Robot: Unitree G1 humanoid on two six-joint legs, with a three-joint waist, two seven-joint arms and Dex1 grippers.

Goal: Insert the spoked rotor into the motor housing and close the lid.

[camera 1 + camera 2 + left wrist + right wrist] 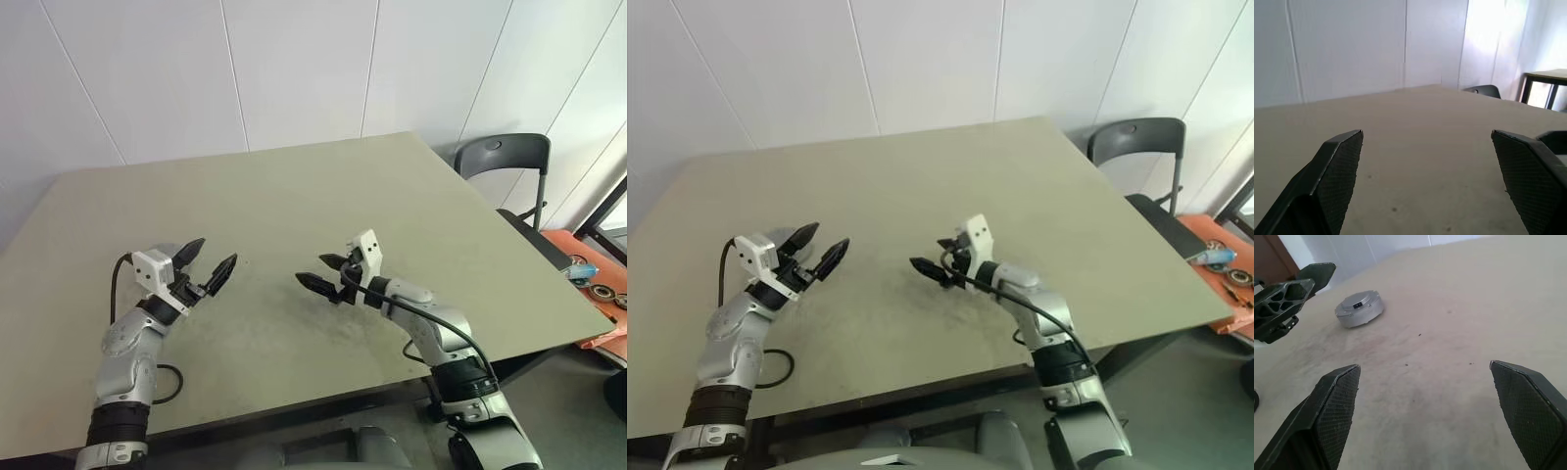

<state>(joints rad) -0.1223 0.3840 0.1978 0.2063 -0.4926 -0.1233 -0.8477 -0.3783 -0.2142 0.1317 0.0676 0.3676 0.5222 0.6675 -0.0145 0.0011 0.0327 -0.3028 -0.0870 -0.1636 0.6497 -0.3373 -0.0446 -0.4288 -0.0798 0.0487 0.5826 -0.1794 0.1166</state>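
Lid [1359, 308], or what looks like the closed silver-grey motor assembly, sits on the desk [294, 196] near its left edge, just beyond your left gripper [209, 261]. I cannot make out a separate spoked rotor or coil ring. Your left gripper and right gripper [326, 272] both hang wide apart and empty, so you appear finished, though I cannot confirm the lid is seated.

Head pair looks down from 6 o'clock over the bench [294, 196]; wrist cameras skim it low and near, sharing its middle.
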